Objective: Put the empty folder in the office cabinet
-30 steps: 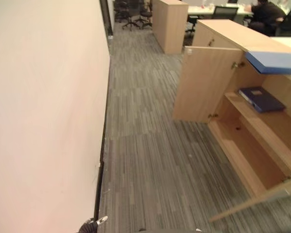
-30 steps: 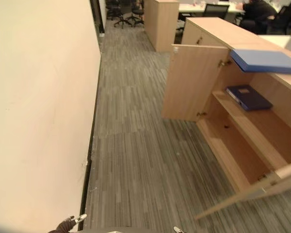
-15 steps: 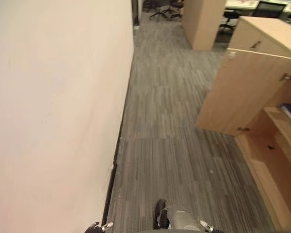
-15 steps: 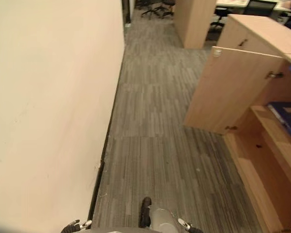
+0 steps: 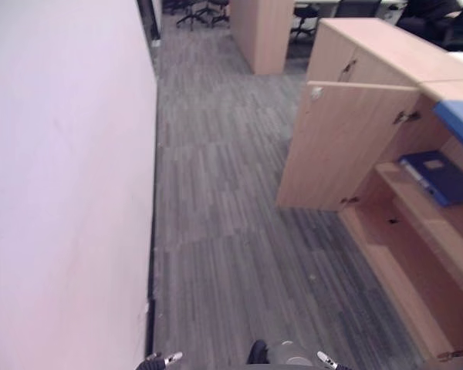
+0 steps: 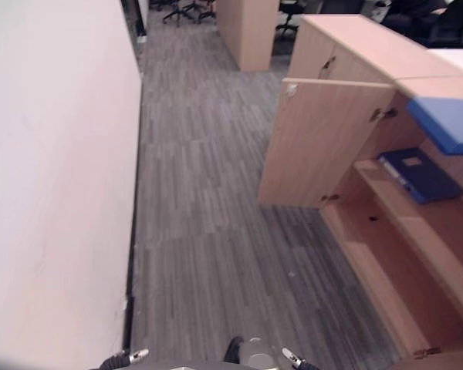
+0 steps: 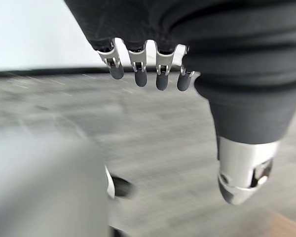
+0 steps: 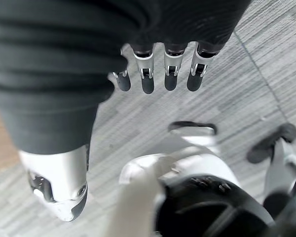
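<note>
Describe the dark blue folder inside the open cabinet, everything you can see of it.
The dark blue folder lies flat on the upper shelf of the open wooden cabinet, set roughly parallel to the shelf edge. It looks like a stiff-covered ring binder, closed, with a small pale label on its cover. Its underside rests on the shelf; nothing else touches it. A lighter blue folder lies on the cabinet top above it. Neither robot hand is near it.
</note>
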